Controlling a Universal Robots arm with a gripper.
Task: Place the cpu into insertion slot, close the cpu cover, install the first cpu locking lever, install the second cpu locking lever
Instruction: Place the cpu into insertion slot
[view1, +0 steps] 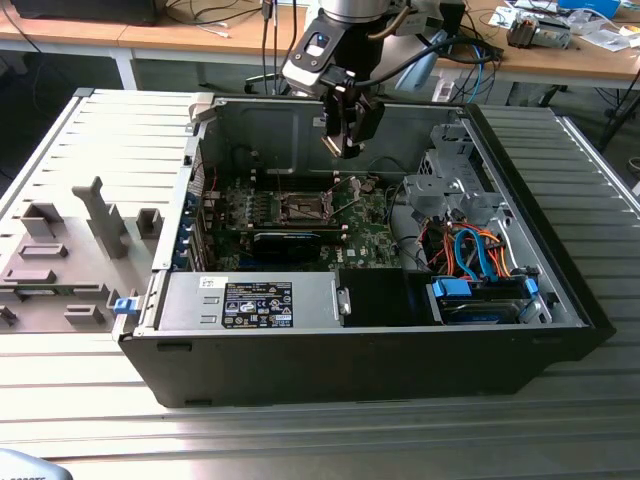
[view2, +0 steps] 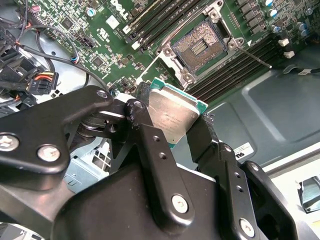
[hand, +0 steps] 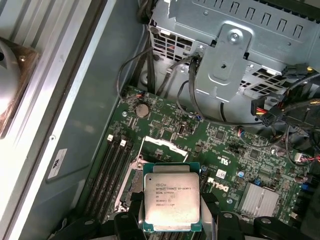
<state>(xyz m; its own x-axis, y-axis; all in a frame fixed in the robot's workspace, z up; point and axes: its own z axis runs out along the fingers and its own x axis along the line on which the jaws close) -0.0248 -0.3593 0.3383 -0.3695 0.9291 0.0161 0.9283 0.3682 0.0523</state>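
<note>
fixture tray (view1: 60, 262): grey, outside the case on the exterior view's left; grey moulded blocks stood on it.
PC case (view1: 330, 372): black, lay open on its side; inside, from the exterior view's left: power supply (view1: 250, 300), green motherboard (view1: 368, 242), drive cage (view1: 452, 182), orange and blue cables (view1: 478, 255).
insertion slot (view2: 199, 47): uncovered, with its dark contact field exposed inside a silver rim; black memory slots (view2: 156, 19) ran along both sides.
gripper (view2: 172, 118): pointed down into the case, jaws pinched on two opposite edges of the cpu.
cpu location: in the air above the motherboard, apart from the slot, near the rear wall in the exterior view (view1: 333, 144).
cpu (hand: 172, 199) orientation: square, so no long axis. Metal lid faced the first wrist view; sat tilted in the second wrist view.
cpu look: silver-grey lid with dark print and a thin green border.
</note>
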